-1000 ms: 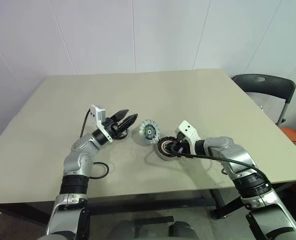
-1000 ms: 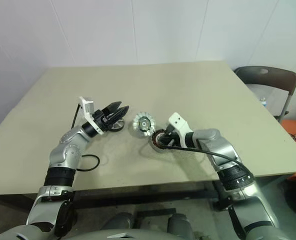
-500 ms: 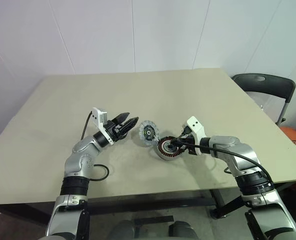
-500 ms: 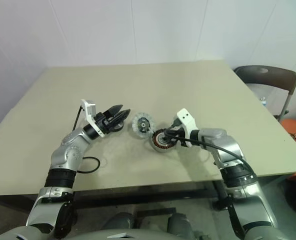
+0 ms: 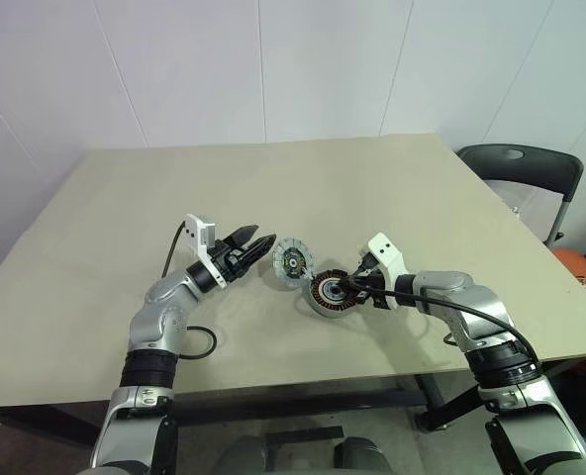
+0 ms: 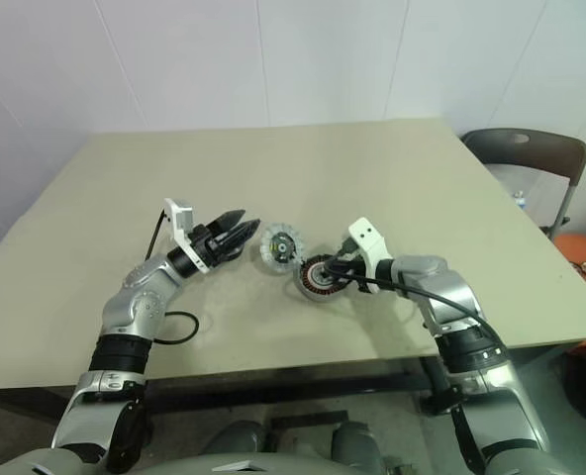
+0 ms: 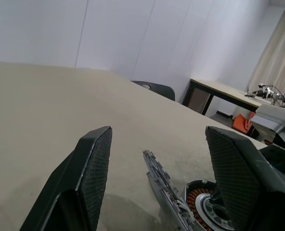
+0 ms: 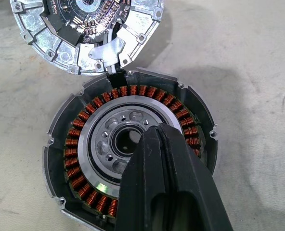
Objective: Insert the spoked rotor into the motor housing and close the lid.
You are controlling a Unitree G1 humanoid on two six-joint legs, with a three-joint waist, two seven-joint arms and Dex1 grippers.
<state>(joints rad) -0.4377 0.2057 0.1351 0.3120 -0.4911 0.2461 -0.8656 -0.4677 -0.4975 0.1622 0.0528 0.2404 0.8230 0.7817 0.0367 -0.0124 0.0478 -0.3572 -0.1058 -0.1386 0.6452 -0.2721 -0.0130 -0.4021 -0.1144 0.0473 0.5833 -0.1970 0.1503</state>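
Right wrist view shows the right gripper (image 8: 158, 144) with its two black fingers pressed together, holding nothing, their tips resting over the hub that sits inside the ring of copper windings of the motor housing (image 8: 133, 154). A second ago those fingers were slightly apart at the rim of the housing; they have since closed fully, and the arm has hardly shifted. Judged from this, the rotor is not yet seated, so the insertion step is still to be done.

The lid (image 5: 294, 264) stands tilted open, attached at the far edge of the housing by a small white hinge piece, its inner face turned toward the housing. The left gripper (image 5: 254, 242) hovers just beside the lid on the table (image 5: 392, 188), fingers spread wide and empty, unchanged over the last second. What remains is to pick up the rotor, insert it and swing the lid down over the housing, and the waiting left gripper seems well placed for that.
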